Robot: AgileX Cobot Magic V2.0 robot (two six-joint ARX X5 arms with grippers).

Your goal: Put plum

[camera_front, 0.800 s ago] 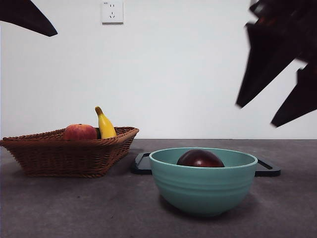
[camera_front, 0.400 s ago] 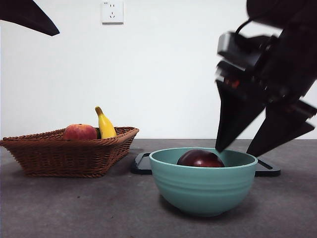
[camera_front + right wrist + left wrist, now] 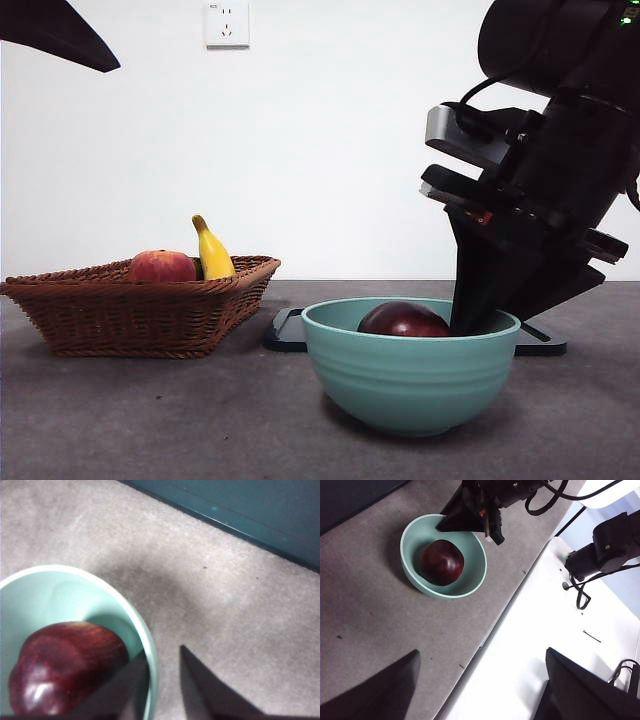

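Grey table holds a bowl (image 3: pixel 411 365); wrist view shows right gripper (image 3: pixel 162 677) narrowly spread astride its rim, beside the plum (image 3: pixel 65 672).

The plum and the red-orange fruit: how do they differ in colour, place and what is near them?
The plum is dark maroon, almost black; the red-orange fruit is brighter. The plum lies alone in the green bowl; the red-orange fruit sits in the wicker basket beside a banana. The right pincer reaches down at the bowl's rim next to the plum; no pincer is near the red-orange fruit. Both are round and smooth.
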